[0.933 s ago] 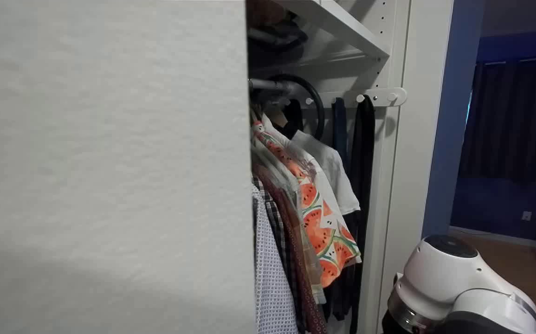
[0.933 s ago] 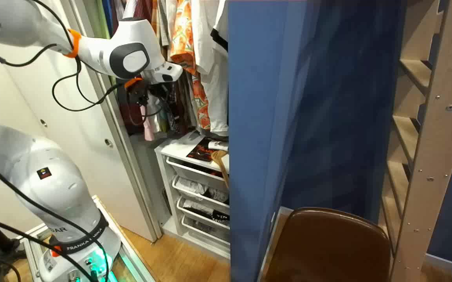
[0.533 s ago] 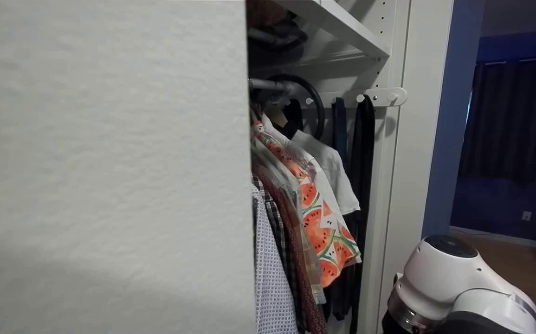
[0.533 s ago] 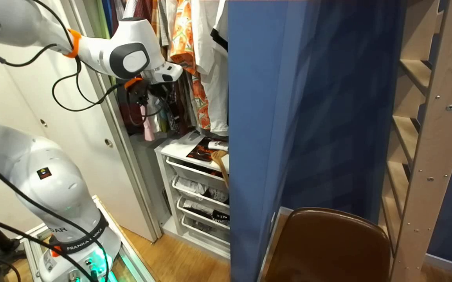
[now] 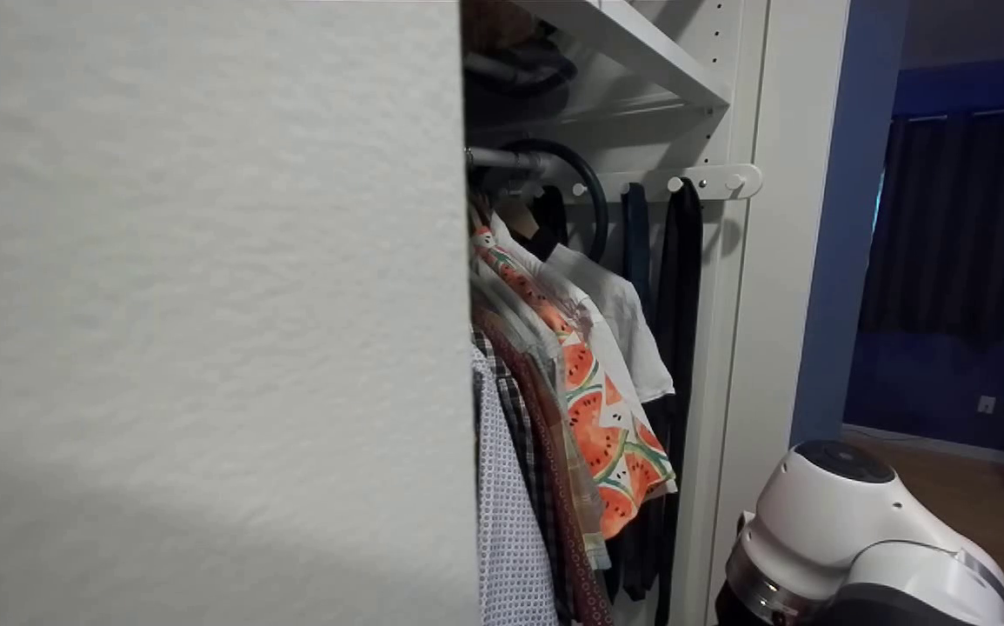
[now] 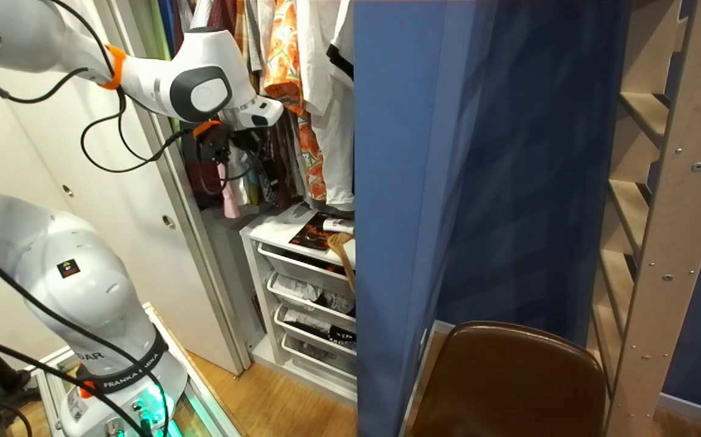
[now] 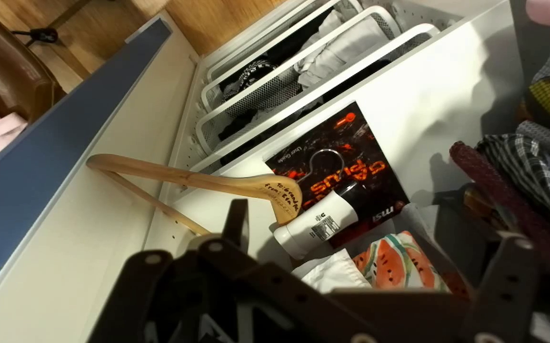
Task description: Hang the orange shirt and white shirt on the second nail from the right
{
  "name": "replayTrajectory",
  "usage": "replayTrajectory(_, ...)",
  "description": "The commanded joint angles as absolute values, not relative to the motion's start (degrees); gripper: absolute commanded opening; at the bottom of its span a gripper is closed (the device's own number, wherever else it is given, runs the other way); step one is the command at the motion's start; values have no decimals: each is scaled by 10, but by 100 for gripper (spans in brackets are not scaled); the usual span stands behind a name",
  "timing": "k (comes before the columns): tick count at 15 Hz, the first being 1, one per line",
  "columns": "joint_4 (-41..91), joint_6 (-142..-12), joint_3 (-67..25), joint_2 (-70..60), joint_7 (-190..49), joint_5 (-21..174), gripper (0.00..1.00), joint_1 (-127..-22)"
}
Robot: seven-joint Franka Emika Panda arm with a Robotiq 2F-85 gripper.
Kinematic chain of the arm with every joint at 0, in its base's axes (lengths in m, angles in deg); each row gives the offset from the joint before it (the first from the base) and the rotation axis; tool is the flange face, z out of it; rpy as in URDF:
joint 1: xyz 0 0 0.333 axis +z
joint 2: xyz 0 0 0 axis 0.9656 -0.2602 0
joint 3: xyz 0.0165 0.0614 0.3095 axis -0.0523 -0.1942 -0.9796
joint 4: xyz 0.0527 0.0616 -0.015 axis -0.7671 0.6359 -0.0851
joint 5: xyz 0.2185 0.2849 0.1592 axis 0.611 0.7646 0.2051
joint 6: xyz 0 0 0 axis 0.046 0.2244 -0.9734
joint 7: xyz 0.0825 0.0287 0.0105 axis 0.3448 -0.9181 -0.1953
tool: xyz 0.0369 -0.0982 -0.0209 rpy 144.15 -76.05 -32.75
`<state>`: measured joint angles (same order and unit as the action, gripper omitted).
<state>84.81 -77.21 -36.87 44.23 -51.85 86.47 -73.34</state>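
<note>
Both the orange shirt (image 6: 283, 51) and the white shirt (image 6: 318, 73) hang above the tabletop (image 7: 427, 105) — light, limp cloth, I judge, best gripped high near the shoulders. The tool (image 7: 375, 247) is spread, apparently pinching nothing. A bare hanger (image 7: 184, 176) juts past the tabletop's front edge; a side wall (image 7: 113, 224) hems in one end — the room in front seems freer.

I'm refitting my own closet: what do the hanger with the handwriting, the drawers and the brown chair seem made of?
Hanger: smooth, probably wood, from its streaked honey colour; its hook looks like shiny metal wire.
Drawers: white-rimmed and finely meshed, so perhaps coated metal.
Chair: smooth, softly shiny; leather or plastic, can't tell.
</note>
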Motion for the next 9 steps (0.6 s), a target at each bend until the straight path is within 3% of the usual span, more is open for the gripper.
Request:
replayTrajectory(1, 847, -770, -365, 442, -517, 862, 100, -730)
replayTrajectory(9, 764, -594, -366, 556, -534, 752, 100, -769)
